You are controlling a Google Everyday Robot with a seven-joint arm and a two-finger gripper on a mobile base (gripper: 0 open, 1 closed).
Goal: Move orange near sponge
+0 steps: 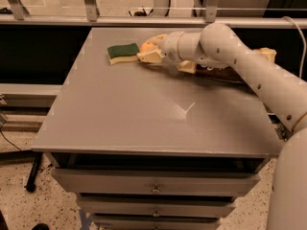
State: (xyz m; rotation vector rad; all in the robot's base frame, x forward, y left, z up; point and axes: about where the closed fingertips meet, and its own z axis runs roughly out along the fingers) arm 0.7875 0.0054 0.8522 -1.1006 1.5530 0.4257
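Observation:
The sponge [122, 52], dark green on top with a pale yellow base, lies flat near the far left of the grey table [144, 114]. My gripper [149, 49] reaches in from the right and sits low over the table just right of the sponge. Its cream fingers are opening around the orange [146, 46], of which only a small orange patch shows between them. The orange is about a finger's width from the sponge's right end.
A brown-and-cream snack bag [225, 71] lies at the far right of the table, mostly hidden behind my arm [240, 61]. A metal rail and posts [144, 18] run along the table's far edge. Drawers [153, 188] sit below the front edge.

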